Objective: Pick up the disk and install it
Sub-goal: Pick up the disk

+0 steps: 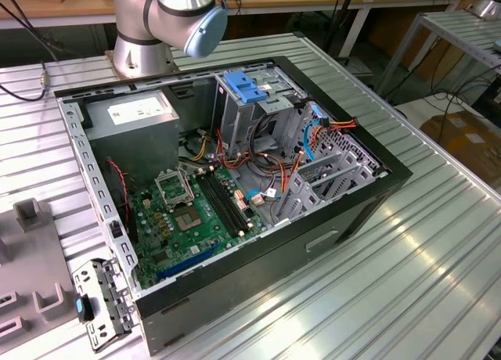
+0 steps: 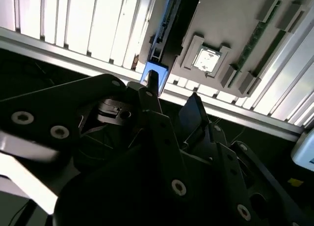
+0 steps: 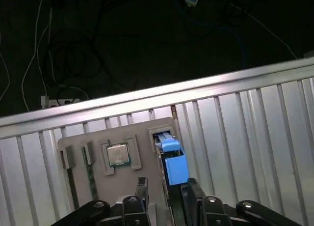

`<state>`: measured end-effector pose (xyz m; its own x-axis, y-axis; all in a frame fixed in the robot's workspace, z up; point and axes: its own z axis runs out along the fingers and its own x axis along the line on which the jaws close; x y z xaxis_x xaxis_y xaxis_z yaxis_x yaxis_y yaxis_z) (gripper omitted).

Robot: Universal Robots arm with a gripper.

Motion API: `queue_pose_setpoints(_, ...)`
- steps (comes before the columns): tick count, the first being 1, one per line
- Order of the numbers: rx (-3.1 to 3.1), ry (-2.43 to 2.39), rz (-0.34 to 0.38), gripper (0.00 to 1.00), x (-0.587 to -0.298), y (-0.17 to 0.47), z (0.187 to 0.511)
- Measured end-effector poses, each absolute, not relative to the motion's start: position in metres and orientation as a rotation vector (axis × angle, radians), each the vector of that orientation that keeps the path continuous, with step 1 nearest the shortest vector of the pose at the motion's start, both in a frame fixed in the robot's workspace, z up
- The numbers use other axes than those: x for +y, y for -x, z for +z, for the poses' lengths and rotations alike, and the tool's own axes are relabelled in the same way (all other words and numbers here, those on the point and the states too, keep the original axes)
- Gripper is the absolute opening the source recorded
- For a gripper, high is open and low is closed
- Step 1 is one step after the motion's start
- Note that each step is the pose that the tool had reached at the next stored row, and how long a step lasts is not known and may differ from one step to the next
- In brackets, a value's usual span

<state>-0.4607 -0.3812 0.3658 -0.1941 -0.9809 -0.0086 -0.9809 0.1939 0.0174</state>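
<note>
The disk (image 3: 175,167) stands on edge in a slot of a grey fixture plate (image 3: 147,132) on the ribbed aluminium table. Its blue carrier rail faces the camera in both wrist views, and its dark edge (image 2: 163,34) runs away from the gripper. My gripper (image 3: 166,187) hangs just over the disk's near end, open. One black fingertip (image 3: 142,185) shows on either side of the blue rail, with a gap on one side. In the second wrist view my gripper (image 2: 172,96) lines up with the blue end (image 2: 156,72). In the exterior view, the open computer case (image 1: 235,164) has a metal drive cage (image 1: 258,109) topped by a blue latch.
The fixture plate also holds a processor chip (image 3: 117,155) and a memory stick (image 3: 91,174) beside the disk. Just past the plate the table edge (image 3: 147,100) drops to a dark floor with cables. Inside the case are a grey power supply (image 1: 133,117), the motherboard (image 1: 192,211) and loose cables.
</note>
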Motion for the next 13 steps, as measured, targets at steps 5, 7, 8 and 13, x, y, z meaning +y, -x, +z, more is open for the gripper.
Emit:
queue_pose_setpoints(5,-2.358,-2.073,-0.026,0.45,-0.379,0.461,0.358)
queue_pose_setpoints(7,-2.322,-2.112,-0.026,0.45,-0.379,0.461,0.356)
queue_pose_setpoints(8,-2.310,-2.128,-0.025,0.45,-0.379,0.461,0.355)
queue_pose_setpoints(13,-2.295,-2.157,-0.018,0.46,-0.379,0.463,0.349)
